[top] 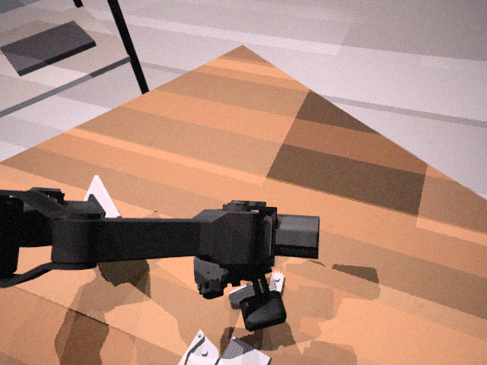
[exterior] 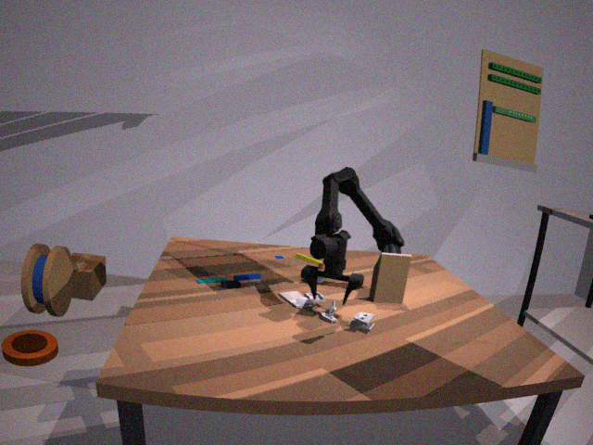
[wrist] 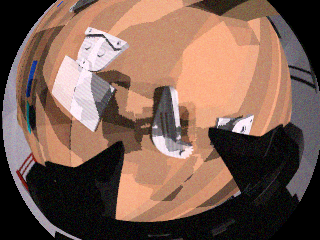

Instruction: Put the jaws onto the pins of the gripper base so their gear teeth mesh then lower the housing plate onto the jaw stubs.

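The pincer [top: 236, 302] [exterior: 329, 299] [wrist: 167, 139] stands apart, with nothing between its fingers, over the middle of the counter [top: 176, 137] [exterior: 239, 363] [wrist: 215, 65]. It points down on both sides of a toothed jaw [top: 277, 279] [exterior: 329, 314] [wrist: 163, 146], probably so it can close across that slim, curved piece. The jaw lies loose, apart from both white parts beside it, well in from the counter's near edge.

Toward the left edge from the jaw lies what I take to be the base [top: 204, 351] [wrist: 102, 52], its small round bumps facing up, which should suit parts lowered from above. No jaw is seen on it. Toward the right edge lies a small white piece, likely the housing plate [exterior: 363, 320] [wrist: 244, 124]; keeping it aside makes sense, since it goes on last. I can't make out the second jaw.

An upright tan panel [exterior: 391, 278] stands toward the far right corner, by the arm's foot. Blue [exterior: 246, 276] and teal [exterior: 213, 280] bars lie toward the far left corner, out of the working spot. Picking up the jaw looks like the step in hand; a crooked grip could spoil the tooth alignment later.
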Action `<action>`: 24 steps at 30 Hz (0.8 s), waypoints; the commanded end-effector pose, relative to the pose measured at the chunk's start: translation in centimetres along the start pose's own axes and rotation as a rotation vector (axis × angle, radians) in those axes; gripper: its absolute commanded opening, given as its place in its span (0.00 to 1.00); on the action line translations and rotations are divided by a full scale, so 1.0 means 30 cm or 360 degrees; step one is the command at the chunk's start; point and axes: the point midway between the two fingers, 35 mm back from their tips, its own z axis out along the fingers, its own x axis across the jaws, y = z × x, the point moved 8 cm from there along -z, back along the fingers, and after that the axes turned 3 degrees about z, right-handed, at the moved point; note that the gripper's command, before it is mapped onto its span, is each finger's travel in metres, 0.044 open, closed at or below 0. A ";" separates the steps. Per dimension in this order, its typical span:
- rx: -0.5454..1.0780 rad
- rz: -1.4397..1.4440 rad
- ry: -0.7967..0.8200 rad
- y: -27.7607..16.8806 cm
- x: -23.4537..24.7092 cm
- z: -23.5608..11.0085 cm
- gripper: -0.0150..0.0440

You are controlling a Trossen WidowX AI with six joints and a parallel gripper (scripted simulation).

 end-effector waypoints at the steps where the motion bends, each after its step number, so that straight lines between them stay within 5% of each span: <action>1: -0.0015 -0.0011 0.0000 0.004 -0.003 0.033 1.00; 24: -0.0019 -0.0010 0.0001 0.008 -0.005 0.133 1.00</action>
